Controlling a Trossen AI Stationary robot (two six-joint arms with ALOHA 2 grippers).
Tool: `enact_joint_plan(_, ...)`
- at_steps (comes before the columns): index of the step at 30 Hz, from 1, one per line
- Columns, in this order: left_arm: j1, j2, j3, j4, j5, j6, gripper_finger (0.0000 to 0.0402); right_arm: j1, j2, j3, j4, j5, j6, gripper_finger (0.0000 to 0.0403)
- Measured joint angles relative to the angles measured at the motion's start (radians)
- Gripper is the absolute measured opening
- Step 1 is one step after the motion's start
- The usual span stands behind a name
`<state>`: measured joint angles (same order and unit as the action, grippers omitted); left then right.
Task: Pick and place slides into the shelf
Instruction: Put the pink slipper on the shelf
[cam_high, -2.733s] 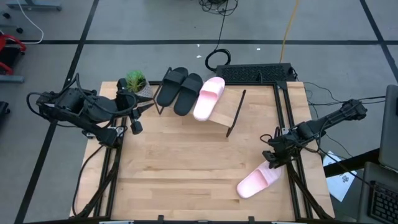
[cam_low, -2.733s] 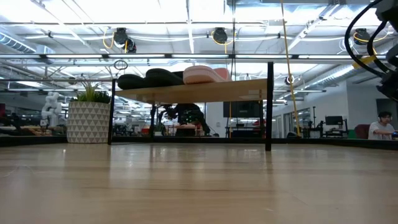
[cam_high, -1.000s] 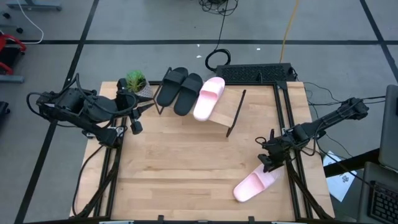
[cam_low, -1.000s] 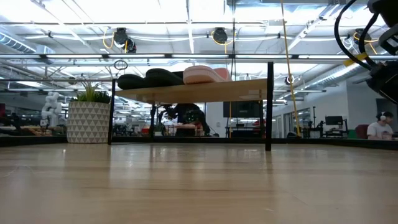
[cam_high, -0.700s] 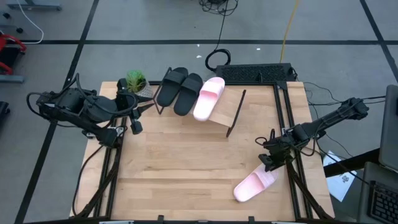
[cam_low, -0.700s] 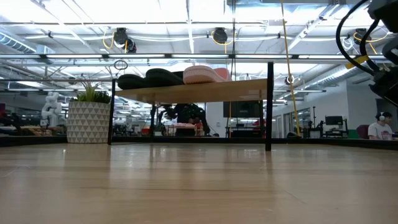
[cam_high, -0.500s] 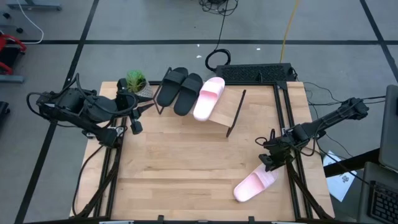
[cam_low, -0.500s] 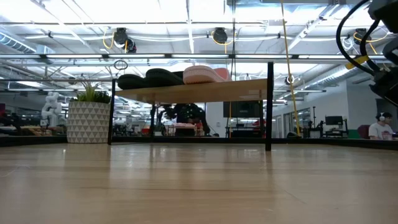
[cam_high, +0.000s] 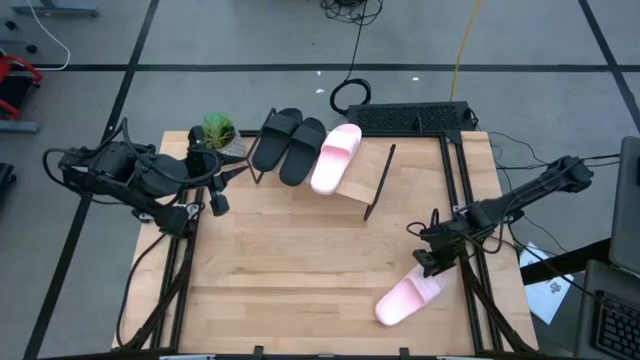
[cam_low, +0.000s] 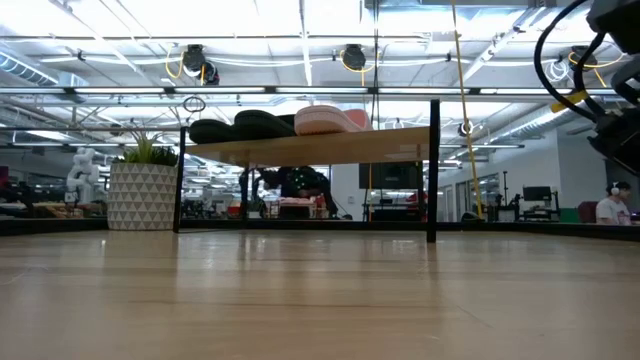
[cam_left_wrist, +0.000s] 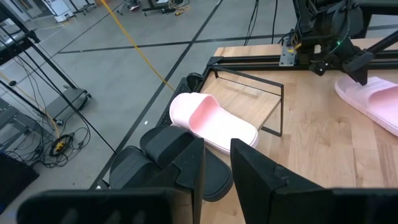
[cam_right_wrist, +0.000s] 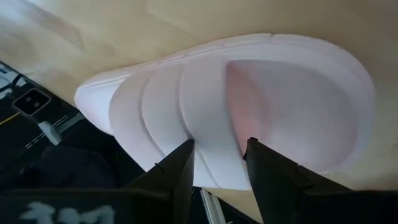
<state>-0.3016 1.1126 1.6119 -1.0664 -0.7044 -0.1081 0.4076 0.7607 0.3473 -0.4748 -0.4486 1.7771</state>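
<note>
Two black slides (cam_high: 276, 137) (cam_high: 303, 150) and one pale pink slide (cam_high: 335, 158) lie side by side on the slanted shelf (cam_high: 368, 178) at the table's far edge. The shelf shows from the front in the low view (cam_low: 320, 148). The second pink slide (cam_high: 405, 300) lies sole-down near the table's right near corner. My right gripper (cam_high: 430, 264) is open, just above that slide's strap end. My left gripper (cam_high: 232, 170) is open and holds nothing, waiting by the table's far left corner. My right gripper (cam_right_wrist: 219, 165) points down at the pink slide's strap (cam_right_wrist: 168, 99). One finger (cam_right_wrist: 180, 171) is over the ribbed strap and the other (cam_right_wrist: 270, 171) on the side of the foot opening. I cannot tell whether either finger touches it. The slide rests flat on the table.
A potted plant (cam_high: 218, 132) stands at the far left corner beside the shelf and my left gripper. A black device (cam_high: 410, 118) sits behind the shelf at the far edge. Bare wooden tabletop (cam_high: 300, 260) spans the middle. People and workbenches show in the room behind.
My right gripper has crept slightly toward the table's left, staying over the pink slide's strap. The pink slide sits a little farther toward the left and near edge than in the earliest frame, still flat on the table.
</note>
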Motion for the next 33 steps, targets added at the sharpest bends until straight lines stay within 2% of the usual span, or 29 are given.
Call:
enact_joint_plan(4,0.000,0.000,0.000,0.000,0.000,0.000,0.0081,0.000,0.027,-0.017,0.080,-0.001,-0.010,0.0137)
enact_joint_plan(10,0.000,0.000,0.000,0.000,0.000,-0.001,0.0081,0.000,0.034,-0.152,0.399,-0.001,0.095,0.0137)
enact_joint_plan(15,0.000,0.000,0.000,0.000,0.000,-0.001,0.0081,0.000,0.034,-0.225,0.573,-0.003,0.146,0.0132)
enact_joint_plan(33,0.000,0.000,0.000,0.001,0.000,-0.001,0.0081,0.000,0.035,-0.226,0.647,0.001,0.141,0.0014)
